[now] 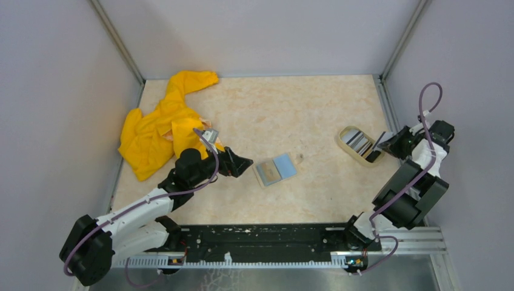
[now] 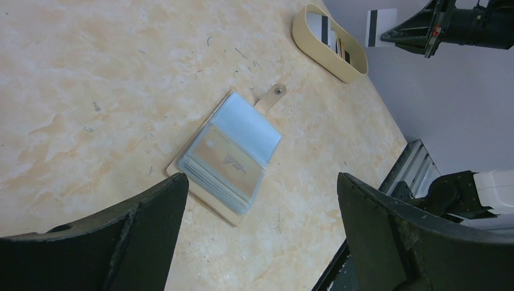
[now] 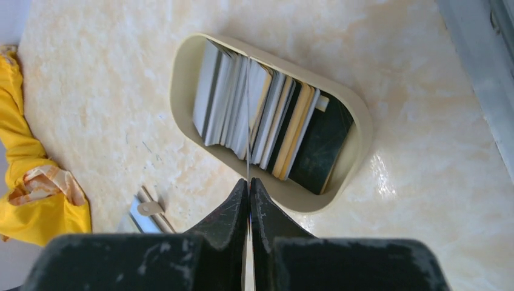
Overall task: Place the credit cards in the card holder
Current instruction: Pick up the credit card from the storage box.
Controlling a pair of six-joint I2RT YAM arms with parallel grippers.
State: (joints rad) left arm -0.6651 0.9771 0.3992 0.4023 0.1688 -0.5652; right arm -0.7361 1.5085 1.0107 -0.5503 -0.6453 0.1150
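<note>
right gripper [image 3: 249, 185] pinches one credit card [image 2: 380, 27] edge-on over the dish [image 3: 180, 85]; left gripper [image 2: 260, 182] spread wide above the open card holder [image 2: 227, 157].

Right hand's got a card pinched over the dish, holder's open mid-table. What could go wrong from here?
The right hand pinches the card near one edge only; it may pivot or slip during the carry.
The card holder lies loose, the left hand open near it and not holding it; an inserting push may slide it.
Its clear sleeves lie flat and stacked, so the card may skid over them rather than enter.
</note>
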